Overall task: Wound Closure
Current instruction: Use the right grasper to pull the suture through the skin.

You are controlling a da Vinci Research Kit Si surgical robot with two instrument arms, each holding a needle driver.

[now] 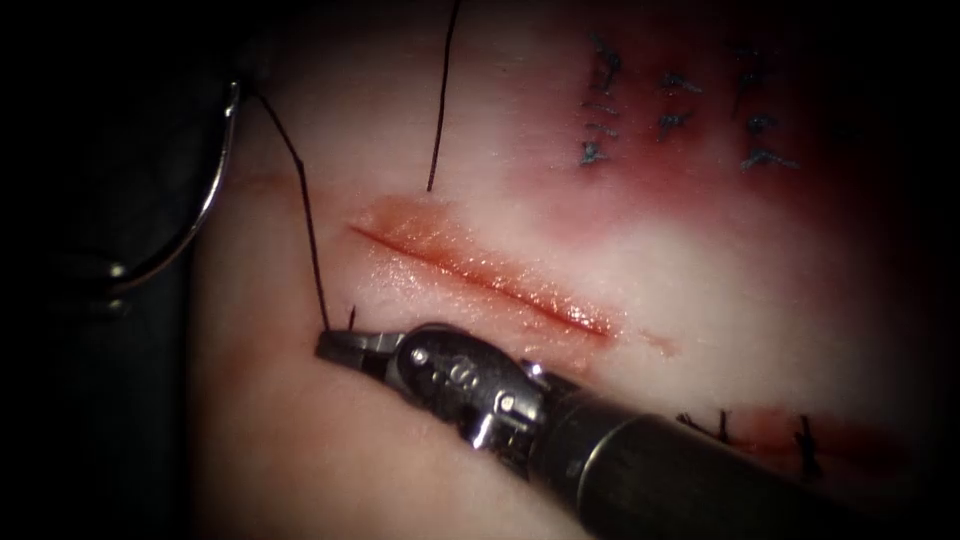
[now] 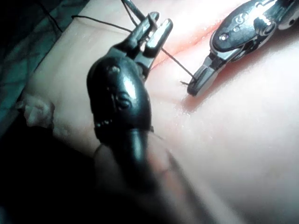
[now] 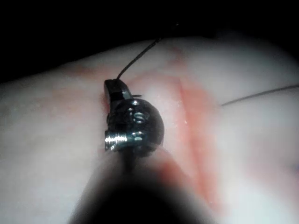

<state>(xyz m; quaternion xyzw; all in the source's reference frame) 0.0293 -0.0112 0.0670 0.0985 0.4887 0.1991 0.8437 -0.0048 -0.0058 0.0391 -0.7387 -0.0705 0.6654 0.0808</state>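
The cut point(image 1: 480, 275) runs slantwise across the pale tissue point(image 1: 700, 280), with red fluid along it. My right tool point(image 1: 335, 345) lies low on the tissue to the left of the cut's near end, jaws shut on the dark thread point(image 1: 305, 210) where it meets the tissue; a short tail point(image 1: 352, 318) stands beside them. That thread rises to the curved needle point(image 1: 210, 190), which hangs outside the tissue beyond its left edge. My left tool point(image 2: 153, 25) is shut on the needle point(image 2: 133, 8) near its lower end. The right tool point(image 2: 195, 85) and its own jaws point(image 3: 114, 87) press on the tissue.
A second strand of thread point(image 1: 442, 100) drops from above to the cut's upper left end. Rows of grey-blue stitches point(image 1: 670, 110) sit at the upper right, and dark stitches point(image 1: 760, 432) on a red line at the lower right. Left of the tissue's edge is dark.
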